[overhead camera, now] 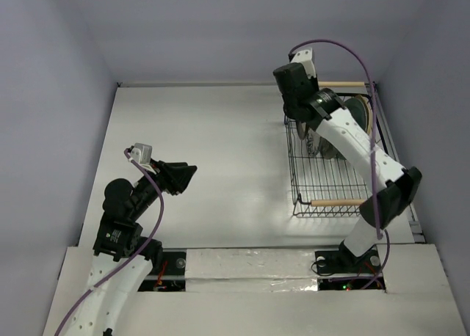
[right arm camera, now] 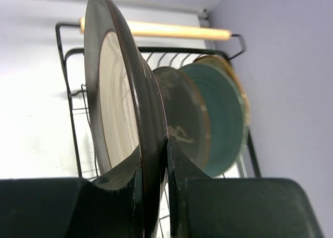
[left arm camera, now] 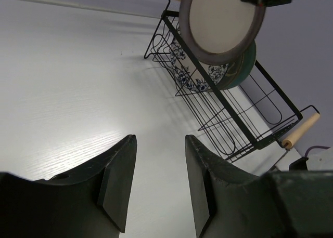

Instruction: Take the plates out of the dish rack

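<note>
My right gripper (right arm camera: 154,144) is shut on the rim of the dark-rimmed cream plate (right arm camera: 117,108) and holds it upright on edge. In the left wrist view this plate (left arm camera: 223,20) hangs above the black wire dish rack (left arm camera: 250,129). Behind it in the rack stand the dark deer-pattern plate (right arm camera: 182,118), the teal plate (right arm camera: 223,113) and the edge of a tan plate (right arm camera: 235,66). The blue floral plate (left arm camera: 195,82) stands in the rack too. My left gripper (left arm camera: 158,144) is open and empty over the bare table, far left of the rack (overhead camera: 323,182).
The rack has a wooden rod handle at each end (overhead camera: 334,202) (right arm camera: 156,29) and sits at the table's right side next to the wall (overhead camera: 433,130). My right arm (overhead camera: 360,152) stretches over the rack. The white tabletop (overhead camera: 220,130) lies to the rack's left.
</note>
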Controlling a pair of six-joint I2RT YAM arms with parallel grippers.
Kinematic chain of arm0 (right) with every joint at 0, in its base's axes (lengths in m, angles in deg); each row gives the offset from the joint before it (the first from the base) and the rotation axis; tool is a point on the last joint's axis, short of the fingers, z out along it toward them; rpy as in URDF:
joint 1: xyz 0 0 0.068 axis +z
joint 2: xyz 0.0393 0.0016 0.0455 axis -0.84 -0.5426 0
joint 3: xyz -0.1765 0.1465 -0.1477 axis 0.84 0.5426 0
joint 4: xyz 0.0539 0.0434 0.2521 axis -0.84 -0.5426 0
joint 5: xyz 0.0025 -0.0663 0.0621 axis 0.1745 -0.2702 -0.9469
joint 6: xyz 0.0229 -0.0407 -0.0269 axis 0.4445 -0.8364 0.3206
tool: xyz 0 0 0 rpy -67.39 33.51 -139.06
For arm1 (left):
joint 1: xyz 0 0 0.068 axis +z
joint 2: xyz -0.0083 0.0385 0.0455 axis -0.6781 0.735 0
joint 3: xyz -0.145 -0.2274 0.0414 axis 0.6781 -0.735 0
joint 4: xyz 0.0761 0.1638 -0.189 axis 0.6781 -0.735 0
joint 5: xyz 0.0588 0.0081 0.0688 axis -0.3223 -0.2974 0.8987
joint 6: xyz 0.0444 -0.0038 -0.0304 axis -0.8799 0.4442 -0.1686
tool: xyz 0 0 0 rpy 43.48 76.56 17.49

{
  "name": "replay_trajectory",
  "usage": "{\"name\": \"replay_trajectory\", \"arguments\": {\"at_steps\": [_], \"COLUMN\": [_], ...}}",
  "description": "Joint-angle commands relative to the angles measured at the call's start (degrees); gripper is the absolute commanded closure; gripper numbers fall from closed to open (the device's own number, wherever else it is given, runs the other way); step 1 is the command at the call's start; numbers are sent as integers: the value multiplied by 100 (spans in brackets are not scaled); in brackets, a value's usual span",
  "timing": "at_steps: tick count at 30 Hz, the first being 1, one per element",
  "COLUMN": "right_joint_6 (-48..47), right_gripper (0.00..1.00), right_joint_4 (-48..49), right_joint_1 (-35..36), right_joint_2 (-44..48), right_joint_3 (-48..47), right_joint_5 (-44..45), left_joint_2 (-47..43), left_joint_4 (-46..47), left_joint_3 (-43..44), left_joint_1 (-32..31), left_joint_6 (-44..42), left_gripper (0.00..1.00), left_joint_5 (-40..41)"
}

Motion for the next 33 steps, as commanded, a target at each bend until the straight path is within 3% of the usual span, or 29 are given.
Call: {"name": "replay_trajectory", "arguments": {"at_steps": [1, 4, 8, 14, 19, 26, 33], "right_joint_6": [-6, 257, 784, 2032, 2884, 3281, 3563], "right_gripper": [100, 100, 100, 100, 100, 100, 100], "right_joint_4": [221, 641, 2047, 3692, 4710, 5030, 5126], "right_joint_1": [142, 300, 300, 362, 415, 793, 942], "right_joint_2": [1108, 1802, 2506, 1858, 857, -566, -1237], "right_joint_3": [-548, -276, 847, 1684, 1817, 1536, 1561], "right_joint_5": [828, 102, -2678, -4811, -5341, -5491, -5202], "left_joint_2": [-80, -80, -98, -159, -238, -247, -247], "left_joint_4": [130, 130, 104, 34, -19, -1, 16], "left_joint_3": [152, 143, 161, 178, 204, 187, 187], "left_joint_1": [-9, -9, -9, -9, 44, 44, 44], "left_joint_6": [-27, -36, -36, -18, -18, -18, -27], "left_gripper": [61, 61, 61, 61, 61, 60, 60], "left_joint_5": [24, 24, 76, 252, 375, 340, 323]}}
